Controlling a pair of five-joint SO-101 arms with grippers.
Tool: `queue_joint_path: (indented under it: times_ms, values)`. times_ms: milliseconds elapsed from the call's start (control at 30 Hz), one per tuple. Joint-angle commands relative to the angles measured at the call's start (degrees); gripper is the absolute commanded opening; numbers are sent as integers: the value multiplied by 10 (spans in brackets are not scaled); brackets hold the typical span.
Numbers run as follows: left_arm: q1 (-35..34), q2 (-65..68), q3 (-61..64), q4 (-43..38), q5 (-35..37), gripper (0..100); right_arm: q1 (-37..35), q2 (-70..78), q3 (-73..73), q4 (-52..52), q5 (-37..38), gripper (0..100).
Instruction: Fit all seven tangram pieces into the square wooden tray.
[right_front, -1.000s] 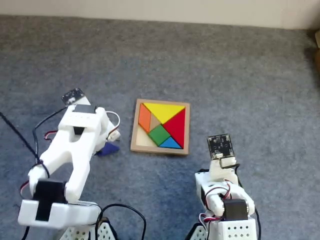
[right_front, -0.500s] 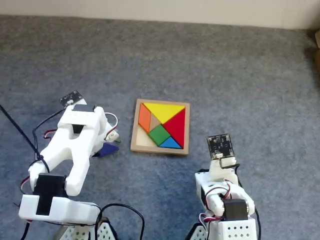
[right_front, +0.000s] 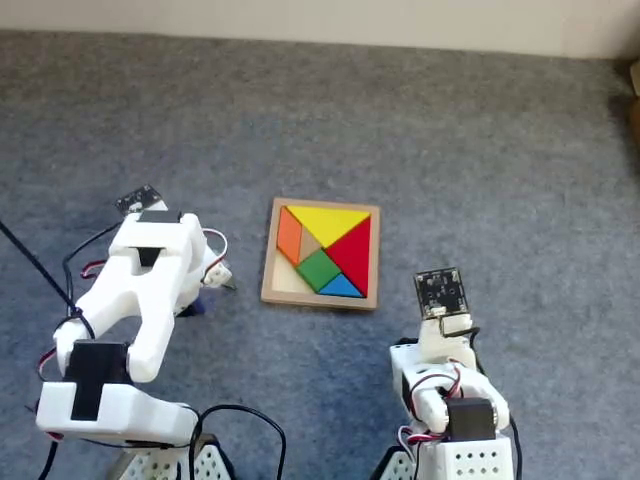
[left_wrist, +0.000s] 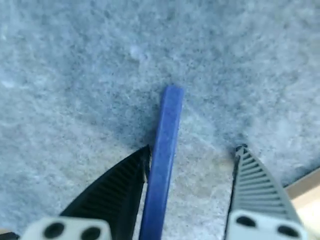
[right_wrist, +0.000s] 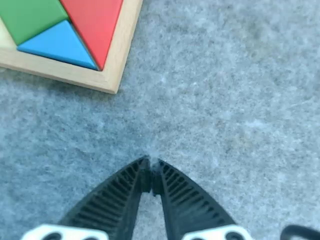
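Drawn back toward its base, the left gripper (left_wrist: 194, 148) straddles the dark blue piece (left_wrist: 163, 150) on carpet beside the wooden tray (right_front: 268, 262), jaws spread, one touching it. The right gripper (right_wrist: 151, 162) sits pressed together. A centred, square squeeze looks best.

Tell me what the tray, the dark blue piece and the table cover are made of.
Tray: likely bare light wood, with a pale tan matt rim.
Dark blue piece: probably painted wood, with even colour and crisp straight edges; plastic is possible.
Table cover: grey felt or low carpet, with a fuzzy, fibrous surface.
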Motion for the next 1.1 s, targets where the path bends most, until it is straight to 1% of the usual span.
queue_joint_path:
  times_ms: [0, 67, 133, 233, 333, 367, 433, 500, 700, 800, 967, 1067]
  values:
    - [-6, 5, -6, -8, -5, 259, 6, -19, 82, 6, -3, 17]
    - [-6, 5, -6, -9, -5, 257, 6, -19, 82, 6, -3, 17]
    - [-6, 5, -6, -8, -5, 230, 6, -19, 82, 6, -3, 17]
    - [-6, 5, -6, -8, -5, 141, 6, -19, 82, 6, -3, 17]
    - [-6, 5, -8, -8, -5, 18, 6, -19, 82, 6, -3, 17]
    - [-6, 5, -9, -8, -5, 0, 6, -19, 82, 6, -3, 17]
    - [-4, 5, -10, -8, -5, 24, 6, -19, 82, 6, -3, 17]
    - [-3, 5, -10, -9, -5, 6, 6, -19, 82, 6, -3, 17]
    - [3, -4, -29, -4, -9, 6, 6, -19, 82, 6, -3, 17]
    - [29, -24, -43, -4, -69, 6, 6, -19, 82, 6, -3, 17]
    - [100, -73, -59, -5, -155, 6, 6, -19, 82, 6, -3, 17]
    - [132, -84, -77, -6, -241, 6, 6, -19, 82, 6, -3, 17]
